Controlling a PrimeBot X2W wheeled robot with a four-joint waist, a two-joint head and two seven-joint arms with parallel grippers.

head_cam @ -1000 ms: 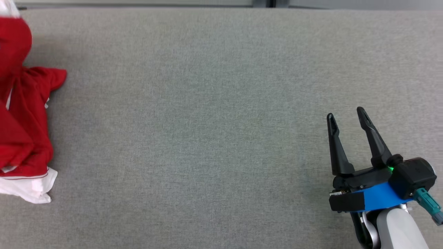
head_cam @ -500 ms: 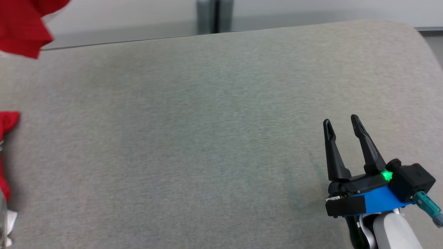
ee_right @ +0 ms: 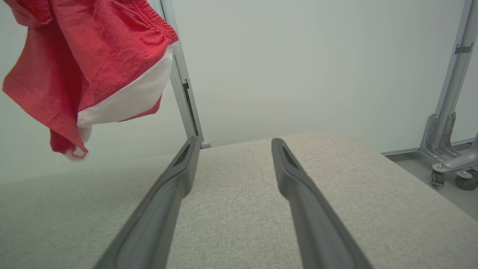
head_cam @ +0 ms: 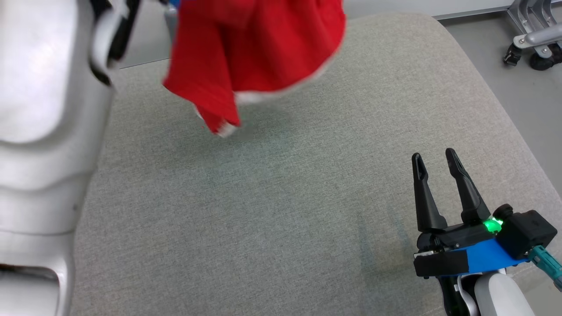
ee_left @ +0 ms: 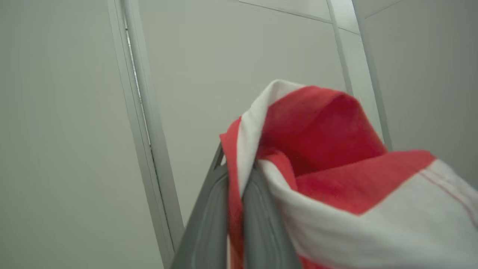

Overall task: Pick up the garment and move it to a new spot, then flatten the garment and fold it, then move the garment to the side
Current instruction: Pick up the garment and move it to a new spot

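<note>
A red garment with white trim (head_cam: 254,52) hangs in the air above the far part of the grey padded surface (head_cam: 281,210). In the left wrist view my left gripper (ee_left: 235,168) is shut on the garment (ee_left: 317,149), red and white cloth pinched between its fingers. The garment (ee_right: 86,63) also dangles at the upper left of the right wrist view. My right gripper (head_cam: 434,156) stands open low over the surface at the lower right, with nothing between its fingers (ee_right: 175,179).
My pale left arm (head_cam: 48,131) takes up the left side of the head view. The surface's rounded right edge drops to a grey floor, where a wheeled metal stand (head_cam: 533,39) rests at the upper right. A wall with a grey post (ee_right: 179,71) lies behind.
The head camera has swung right. The garment has been lifted off the surface and now hangs from my left gripper at the top middle. My right gripper keeps its open pose.
</note>
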